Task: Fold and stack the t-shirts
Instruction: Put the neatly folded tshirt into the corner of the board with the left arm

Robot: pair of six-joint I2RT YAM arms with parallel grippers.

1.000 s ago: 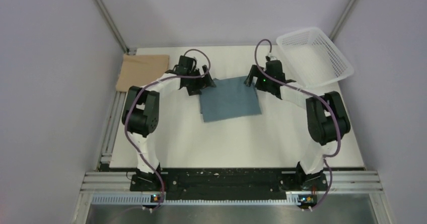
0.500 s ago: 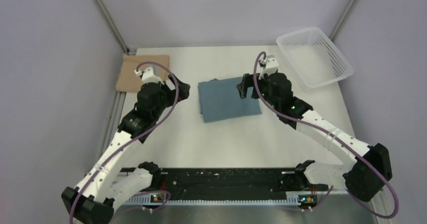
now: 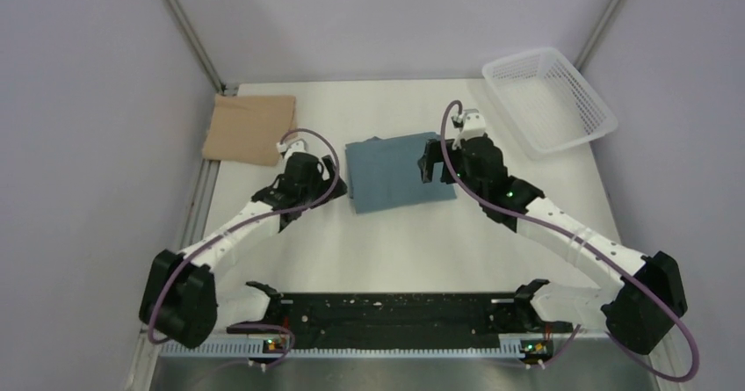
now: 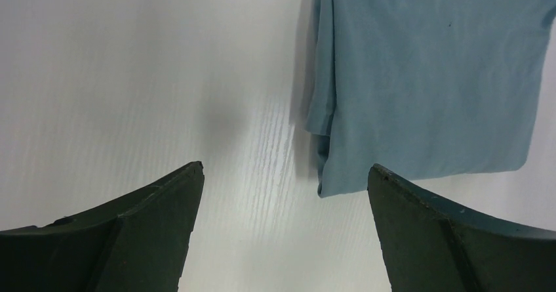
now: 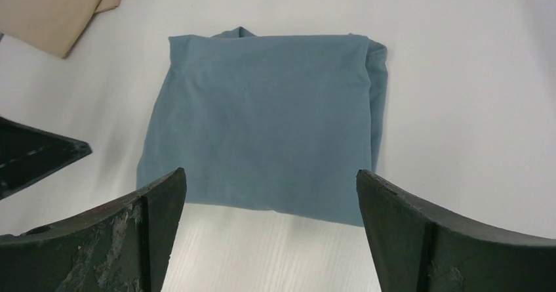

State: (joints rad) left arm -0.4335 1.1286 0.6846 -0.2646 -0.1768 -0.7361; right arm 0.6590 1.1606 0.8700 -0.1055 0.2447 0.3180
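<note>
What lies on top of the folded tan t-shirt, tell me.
Nothing: the tan t-shirt has a bare top. The teal t-shirt lies folded apart on the table. Whatever is under the tan one is covered.

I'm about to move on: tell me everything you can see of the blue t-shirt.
The blue t-shirt is dusty teal, a soft matte knit, folded into a flat, roughly square packet. Its layers show stacked along one side and a small bit of fabric pokes out at one edge. It lies slightly skewed in the middle of the white table, apart from the tan t-shirt at the far left corner. Only the table appears to touch it; the left tool and right tool are open and empty.
</note>
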